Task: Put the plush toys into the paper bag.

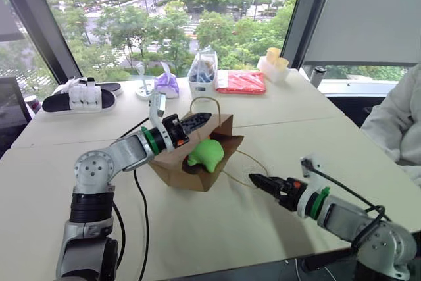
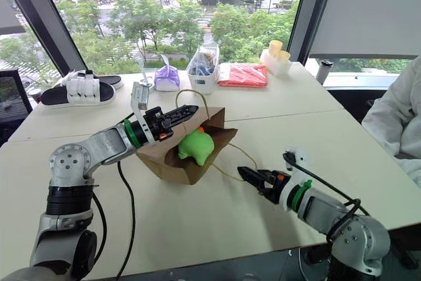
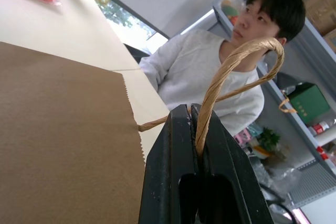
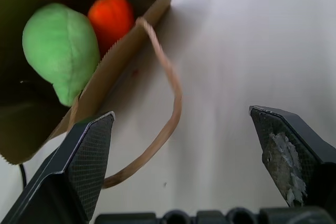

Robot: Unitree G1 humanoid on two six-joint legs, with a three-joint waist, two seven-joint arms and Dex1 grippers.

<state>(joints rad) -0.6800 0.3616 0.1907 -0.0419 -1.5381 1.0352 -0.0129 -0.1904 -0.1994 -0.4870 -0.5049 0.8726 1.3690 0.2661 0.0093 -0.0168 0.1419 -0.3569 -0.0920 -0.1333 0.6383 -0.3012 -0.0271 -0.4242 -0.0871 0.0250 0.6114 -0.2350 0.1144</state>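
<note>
The brown paper bag lies on its side on the table, mouth toward my right arm. The light green plush toy sits in the mouth, and the orange plush toy is tucked deeper inside behind it. My left gripper is shut on the bag's upper twisted handle, holding the top edge up. The lower handle trails loose on the table. My right gripper stands open and empty just above the table, a short way right of the bag mouth, pointing toward it.
A person in a white top sits at the table's right side. Along the window edge lie sandals, a purple pouch, a clear bag of blue items, a red packet and yellow cups. A black cable hangs beside my left arm.
</note>
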